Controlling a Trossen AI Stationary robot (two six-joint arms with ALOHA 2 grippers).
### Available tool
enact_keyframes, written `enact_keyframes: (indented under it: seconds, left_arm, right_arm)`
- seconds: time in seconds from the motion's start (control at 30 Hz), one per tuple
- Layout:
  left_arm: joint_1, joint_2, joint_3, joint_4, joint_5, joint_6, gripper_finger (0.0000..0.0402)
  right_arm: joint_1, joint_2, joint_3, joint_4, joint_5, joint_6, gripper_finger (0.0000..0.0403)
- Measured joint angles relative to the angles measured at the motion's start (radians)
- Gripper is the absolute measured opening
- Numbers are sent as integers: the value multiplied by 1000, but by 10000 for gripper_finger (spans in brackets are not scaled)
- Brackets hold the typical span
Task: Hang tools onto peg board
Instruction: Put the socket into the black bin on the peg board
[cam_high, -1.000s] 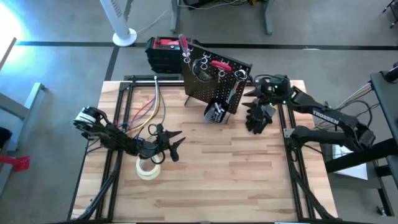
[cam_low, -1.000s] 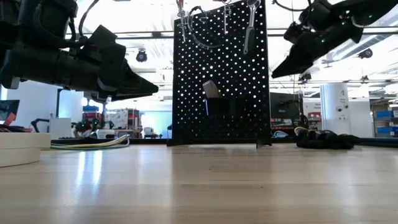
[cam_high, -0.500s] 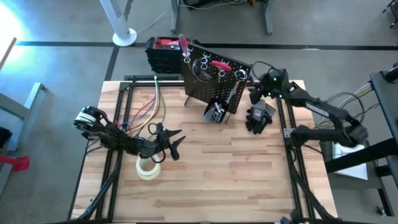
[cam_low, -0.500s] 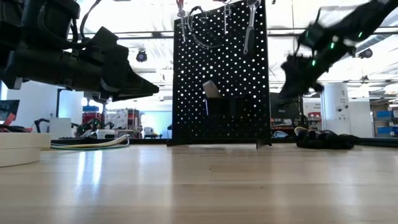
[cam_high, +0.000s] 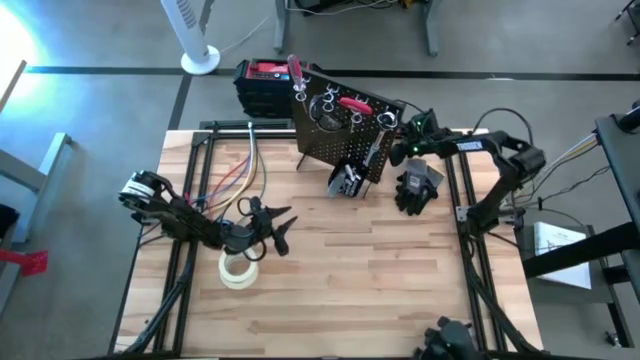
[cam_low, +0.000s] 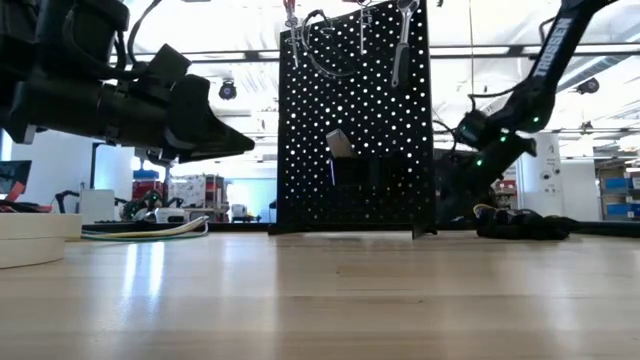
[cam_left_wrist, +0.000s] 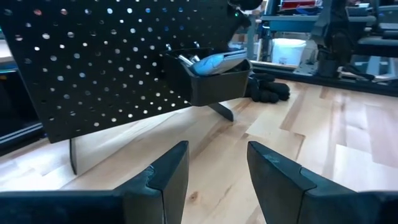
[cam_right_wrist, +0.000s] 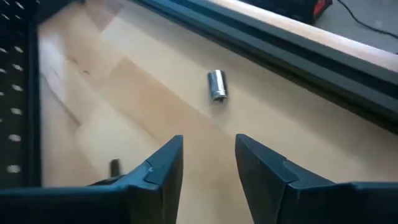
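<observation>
The black peg board stands upright at the table's far middle. Red-handled tools and a grey wrench hang from hooks along its top, and a small black bin on its face holds more. One short silvery bit lies on its side on the wood near the table's far rail. My right gripper is open just short of the bit and slants down toward it, low beside the board's right end. My left gripper hovers open at the table's left middle, pointing at the board.
Black gloves lie right of the board. A whitish tape roll sits under my left arm, with coloured cables behind it. A red-and-black box stands beyond the far edge. The wood toward the near edge is bare.
My right gripper has swung from high above the gloves toward the table's far edge and down, to just above the wood beside the peg board's right end. It has rolled and tipped nose-down on the way.
</observation>
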Motion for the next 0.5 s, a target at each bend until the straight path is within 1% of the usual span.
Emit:
enact_keyframes:
  seconds: [0.1, 0.2, 0.3, 0.4, 0.5]
  left_arm:
    - [10, 0, 0, 0, 0, 3, 153]
    - [20, 0, 0, 0, 0, 3, 153]
    - [37, 0, 0, 0, 0, 3, 153]
    - [60, 0, 0, 0, 0, 3, 153]
    - [83, 0, 3, 0, 3, 3, 153]
  right_arm:
    - [0, 34, 34, 0, 3, -31, 147]
    - [0, 30, 65, 9, 2, -37, 165]
    - [0, 21, 96, -18, 4, -16, 177]
    - [7, 21, 150, -85, 33, -11, 183]
    - [19, 46, 232, -211, 54, -30, 183]
